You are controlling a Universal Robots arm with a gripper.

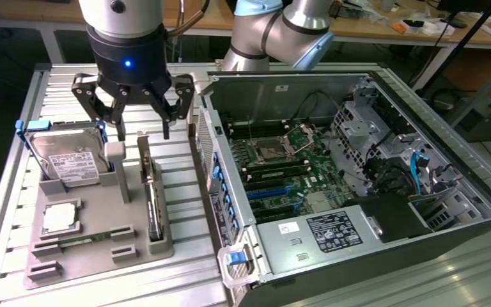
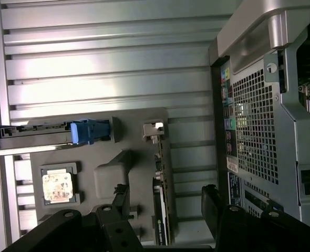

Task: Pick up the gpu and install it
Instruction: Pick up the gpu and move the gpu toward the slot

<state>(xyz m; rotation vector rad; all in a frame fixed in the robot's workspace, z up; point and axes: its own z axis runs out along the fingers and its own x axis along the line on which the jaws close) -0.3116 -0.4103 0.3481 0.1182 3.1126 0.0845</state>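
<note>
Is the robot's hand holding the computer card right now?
No, the hand is open with its fingers spread apart, and the gpu stands on its edge in the gray tray.

Arm (image 1: 281,31) bent overhead, pincer (image 1: 143,126) pointing straight down, fingers (image 1: 120,118) spread apart

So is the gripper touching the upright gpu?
Apart. The wrist view shows the gripper open astride the gpu, a clear gap on each side.
</note>
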